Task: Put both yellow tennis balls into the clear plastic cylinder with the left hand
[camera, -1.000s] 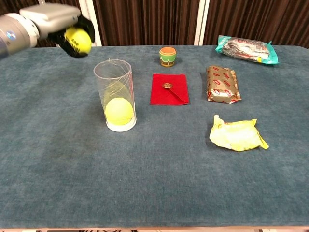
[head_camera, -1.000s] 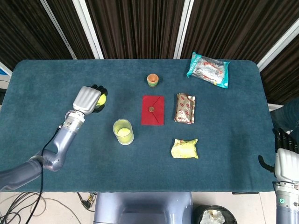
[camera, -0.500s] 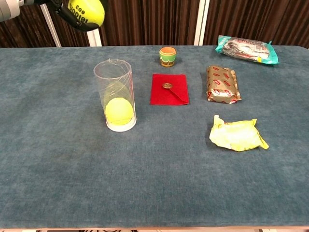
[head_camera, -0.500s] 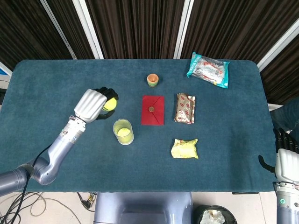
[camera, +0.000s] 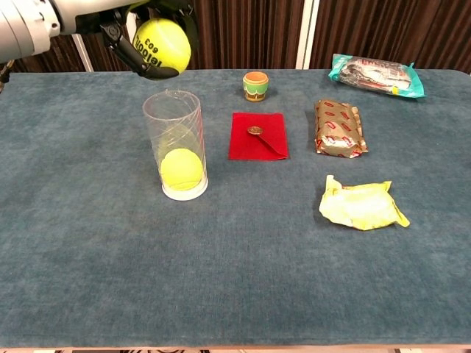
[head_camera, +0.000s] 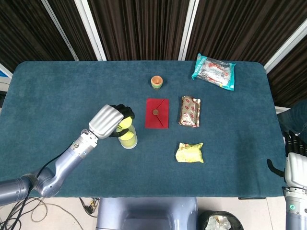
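Note:
My left hand (head_camera: 109,121) (camera: 121,22) grips a yellow tennis ball (camera: 163,47) (head_camera: 124,123) in its black fingers and holds it in the air just above the mouth of the clear plastic cylinder (camera: 176,145) (head_camera: 128,139). The cylinder stands upright on the blue table, and a second yellow tennis ball (camera: 181,168) lies at its bottom. My right hand (head_camera: 295,163) hangs off the table's right front corner with nothing in it, its fingers pointing forward.
A red envelope (head_camera: 157,113) with a round seal lies right of the cylinder, an orange cup (head_camera: 157,82) behind it. A brown snack pack (head_camera: 190,111), a yellow wrapper (head_camera: 189,153) and a teal bag (head_camera: 214,71) lie further right.
My left hand has carried the ball right and toward the cylinder, from beside it at the far left to just over its mouth. The right hand has stayed put.

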Controlling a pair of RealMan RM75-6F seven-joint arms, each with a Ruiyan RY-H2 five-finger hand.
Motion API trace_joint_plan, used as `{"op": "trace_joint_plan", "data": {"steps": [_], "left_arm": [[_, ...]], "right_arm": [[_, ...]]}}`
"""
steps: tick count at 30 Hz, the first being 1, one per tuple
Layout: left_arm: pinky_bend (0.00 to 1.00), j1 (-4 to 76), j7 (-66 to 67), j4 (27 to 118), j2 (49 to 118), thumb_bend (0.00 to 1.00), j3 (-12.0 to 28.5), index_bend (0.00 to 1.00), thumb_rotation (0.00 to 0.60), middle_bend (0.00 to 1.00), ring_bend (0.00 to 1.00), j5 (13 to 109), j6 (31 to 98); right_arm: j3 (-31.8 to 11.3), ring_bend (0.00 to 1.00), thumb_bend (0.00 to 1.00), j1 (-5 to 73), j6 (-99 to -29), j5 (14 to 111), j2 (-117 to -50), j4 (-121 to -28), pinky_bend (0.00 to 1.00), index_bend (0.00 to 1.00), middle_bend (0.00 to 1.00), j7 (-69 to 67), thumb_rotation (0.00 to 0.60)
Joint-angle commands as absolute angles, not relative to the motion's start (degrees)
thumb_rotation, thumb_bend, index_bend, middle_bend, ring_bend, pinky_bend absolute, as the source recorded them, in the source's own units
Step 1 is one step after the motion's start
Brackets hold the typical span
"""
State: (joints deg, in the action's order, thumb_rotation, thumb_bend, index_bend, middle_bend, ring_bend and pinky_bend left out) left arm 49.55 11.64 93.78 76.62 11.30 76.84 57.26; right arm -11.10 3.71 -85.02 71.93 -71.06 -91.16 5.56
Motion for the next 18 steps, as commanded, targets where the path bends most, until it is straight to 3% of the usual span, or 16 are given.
{"op": "trace_joint_plan", "data": {"steps": [1,12,18], "left_arm": [[0.59,49.79,12.15,94.4,76.78,0.35,11.0,0.44,0.6,0.46,0.39,76.78,56.64],[0.58,50.05,12.54,94.41,77.43,0.27,9.91,0.43,0.6,0.44,0.39,76.69,55.02],[0.52,50.33,12.2,94.54,77.48,0.15,9.57,0.42,0.6,0.39,0.34,76.88,54.1]], "right_arm": [[-11.15,0.05,0.34,3.7,-85.08,71.94,-71.02,-91.17,0.09,0.0,0.0,5.47,0.6],[-11.24,0.05,0.34,3.7,-84.98,71.77,-70.95,-91.01,0.09,0.0,0.0,5.21,0.6],[-11.34,0.05,0.34,3.63,-85.13,71.72,-70.83,-91.09,0.09,0.0,0.0,5.04,0.6]]}}
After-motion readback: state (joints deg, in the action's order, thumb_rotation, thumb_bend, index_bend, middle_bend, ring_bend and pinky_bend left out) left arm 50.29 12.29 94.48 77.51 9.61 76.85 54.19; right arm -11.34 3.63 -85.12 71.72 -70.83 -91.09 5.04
